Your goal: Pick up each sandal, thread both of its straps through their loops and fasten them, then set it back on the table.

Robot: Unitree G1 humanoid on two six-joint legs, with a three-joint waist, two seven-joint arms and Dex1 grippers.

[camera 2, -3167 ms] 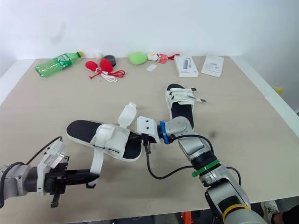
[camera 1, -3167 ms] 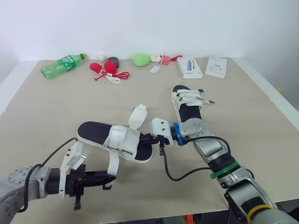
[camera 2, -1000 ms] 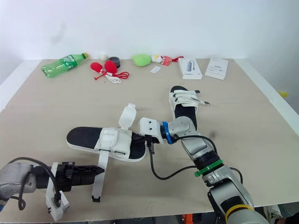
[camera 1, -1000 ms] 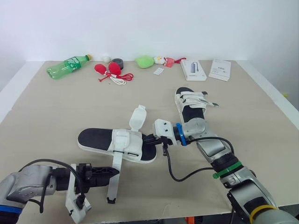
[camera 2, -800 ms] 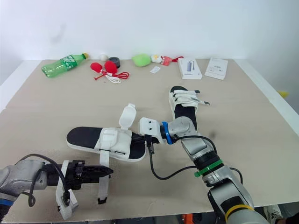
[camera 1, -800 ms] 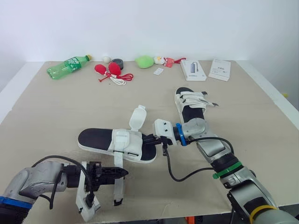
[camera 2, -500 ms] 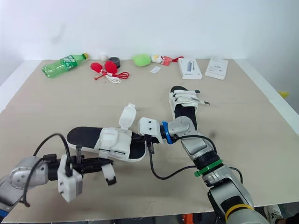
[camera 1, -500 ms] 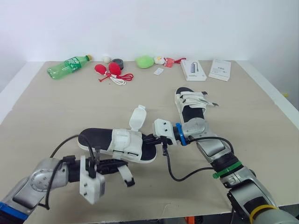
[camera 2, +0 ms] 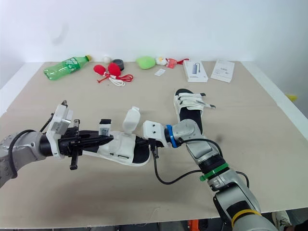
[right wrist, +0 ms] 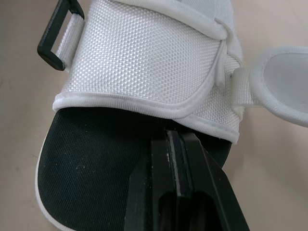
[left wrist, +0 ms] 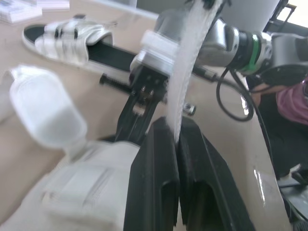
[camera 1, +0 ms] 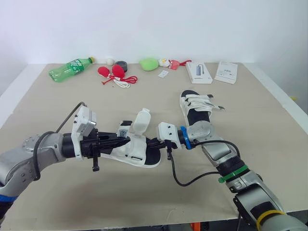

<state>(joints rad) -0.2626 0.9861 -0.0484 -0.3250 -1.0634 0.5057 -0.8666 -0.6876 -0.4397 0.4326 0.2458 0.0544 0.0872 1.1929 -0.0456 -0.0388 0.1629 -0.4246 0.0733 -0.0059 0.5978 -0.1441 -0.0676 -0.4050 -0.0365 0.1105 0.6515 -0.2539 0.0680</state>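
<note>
In the head views, the near sandal [camera 1: 137, 150] is seen low between the two grippers. Whether it rests on the table [camera 1: 57, 103] cannot be told. Its insole is pressed from above by the right gripper [camera 1: 154, 143], with the jaws closed. The left gripper [camera 1: 121, 140] is closed on one strap [camera 1: 126, 126], whose end rises just above the fingertips. A second sandal [camera 1: 195, 108], apparently fastened, lies beyond the right gripper.

In the left wrist view, the strap is shown pinched flat between the fingers [left wrist: 159, 159] and running up past them.

In the right wrist view, a black loop [right wrist: 57, 32] is seen at the far corner of the white upper, well beyond the fingertips.

The strap is best fed flat and untwisted, gripped near its end. The sole should be held firm against the pull. Whether this loop belongs to the held strap cannot be told.
</note>
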